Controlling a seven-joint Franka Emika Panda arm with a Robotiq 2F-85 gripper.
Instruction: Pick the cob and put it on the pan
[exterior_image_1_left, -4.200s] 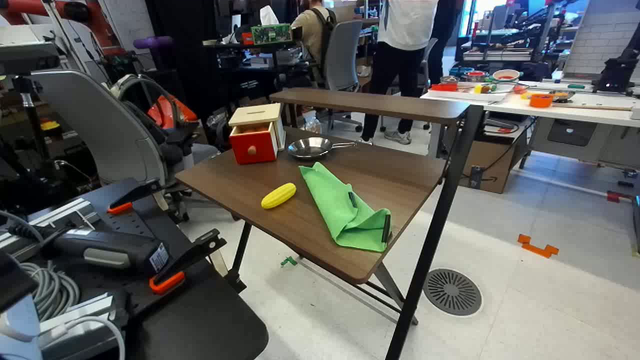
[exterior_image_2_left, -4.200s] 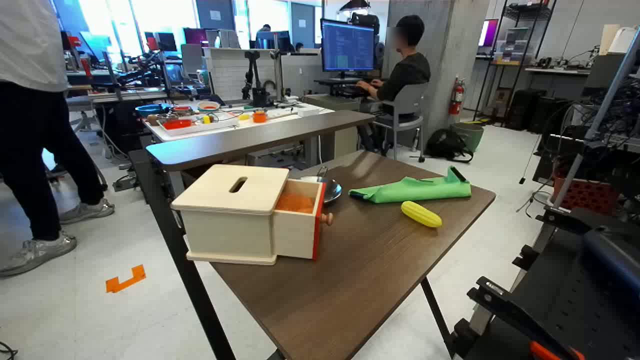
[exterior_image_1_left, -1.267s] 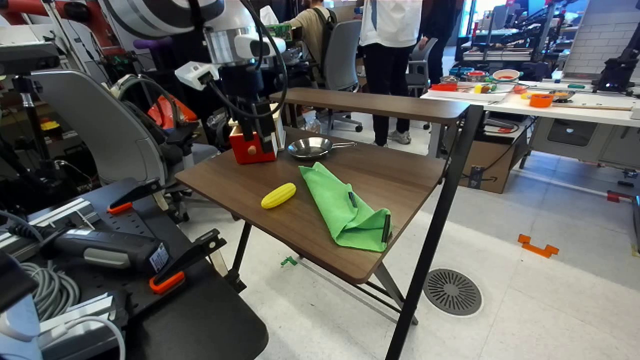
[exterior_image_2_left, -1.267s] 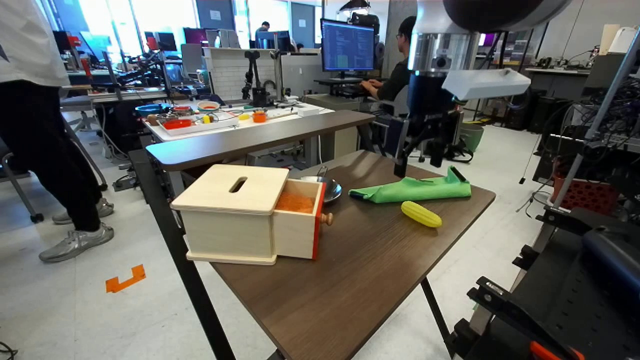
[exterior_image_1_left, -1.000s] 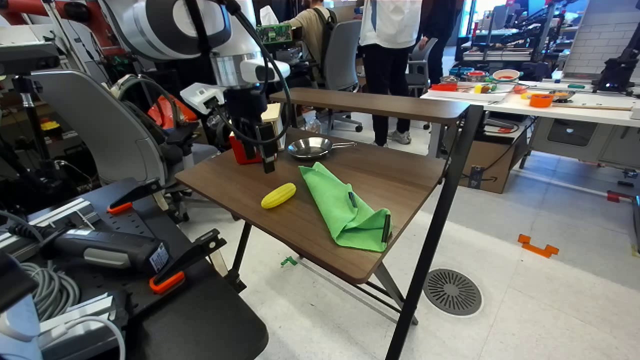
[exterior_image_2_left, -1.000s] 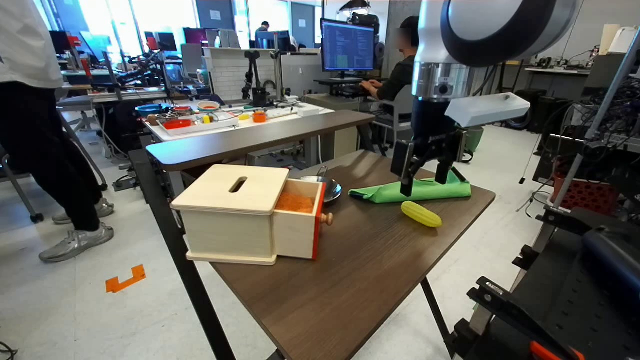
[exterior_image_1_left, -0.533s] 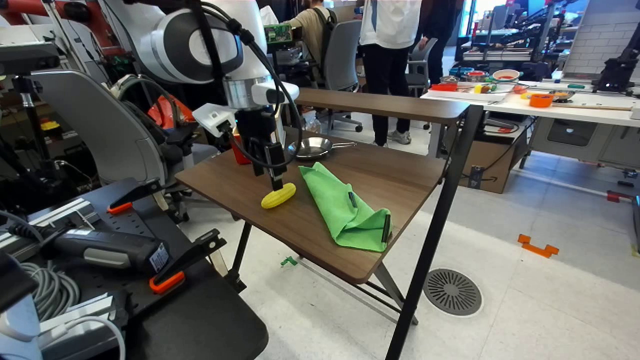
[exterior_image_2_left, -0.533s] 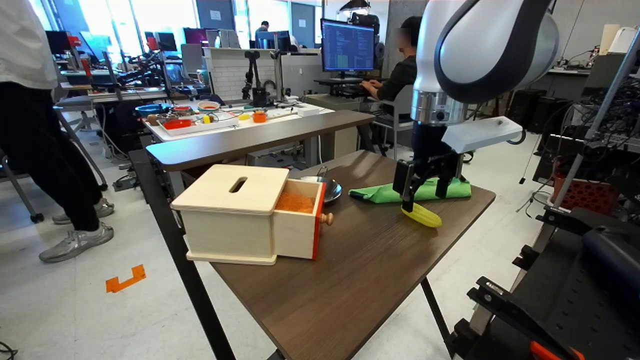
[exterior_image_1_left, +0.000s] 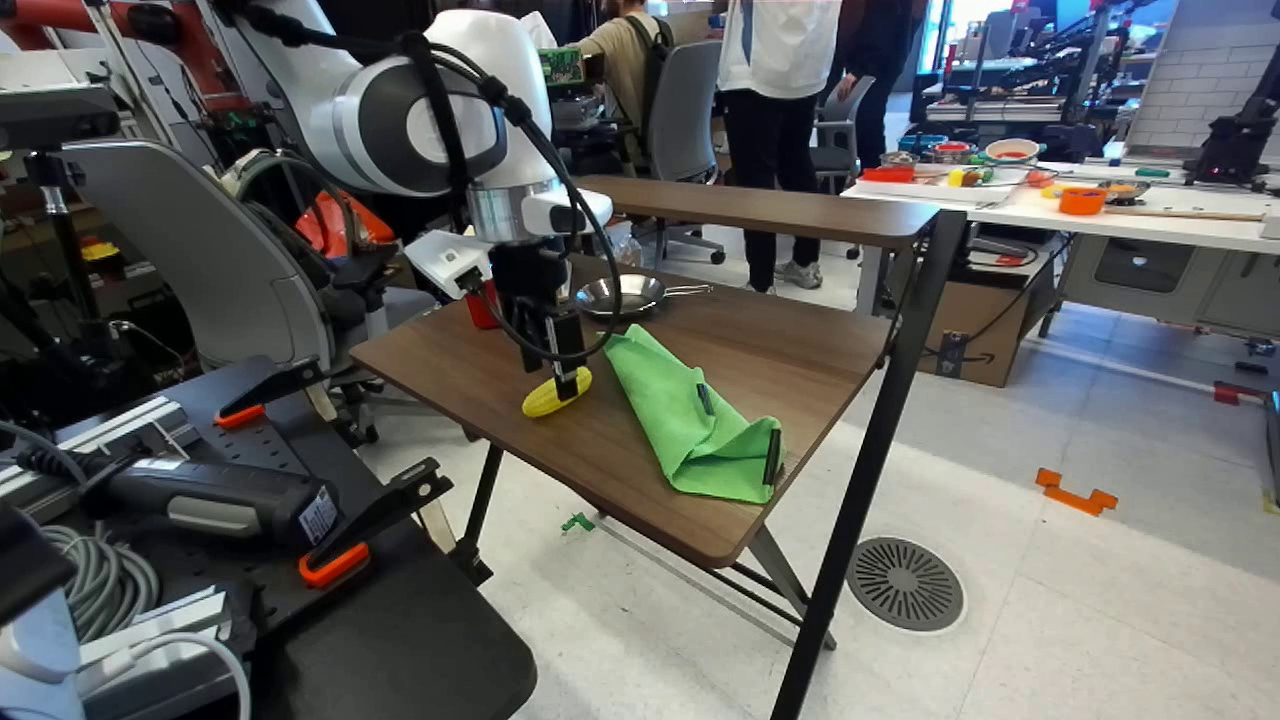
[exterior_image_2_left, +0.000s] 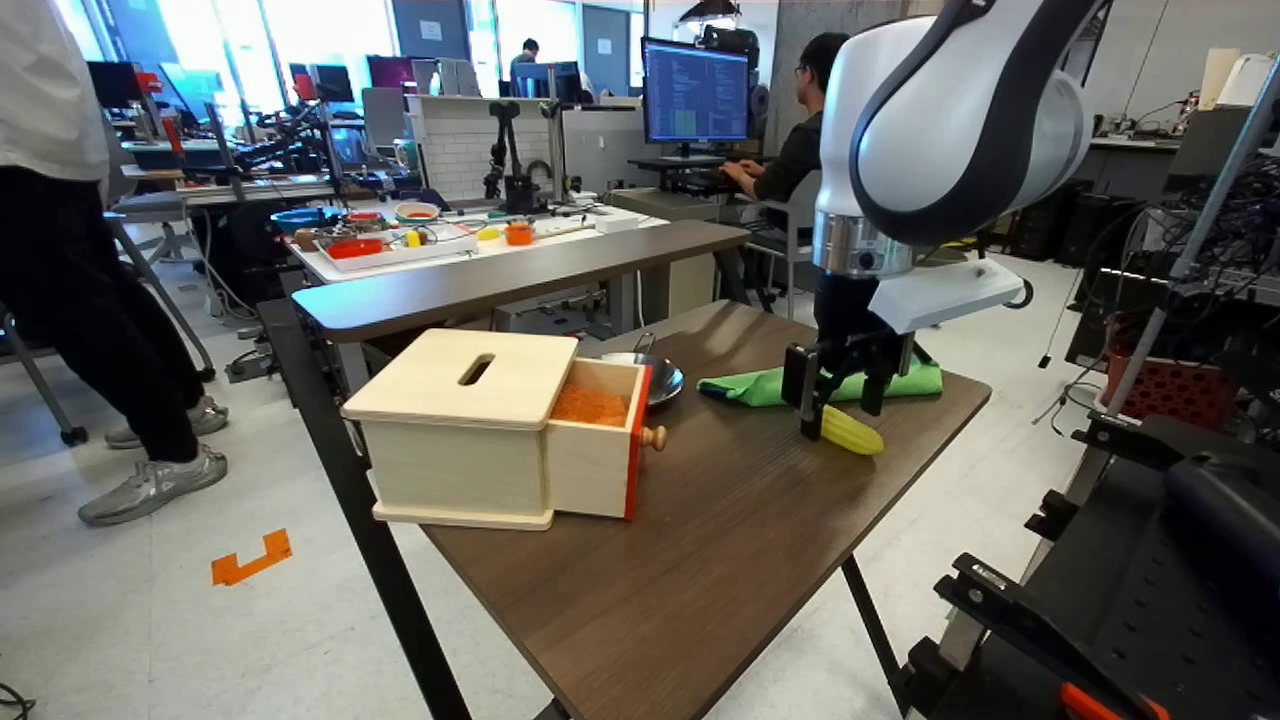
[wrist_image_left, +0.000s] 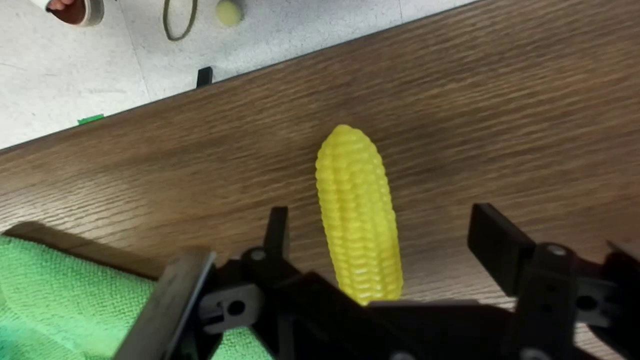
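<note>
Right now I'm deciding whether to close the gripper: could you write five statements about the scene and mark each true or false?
1. The drawer is fully shut. False: the drawer stands partly out of the wooden box.
2. The gripper is open. True.
3. Both fingers press on the cob. False: in the wrist view, brown table shows between the cob and each of the fingers.
4. The pan has a handle. True.
5. The cob lies in the pan. False: it lies on the table.
</note>
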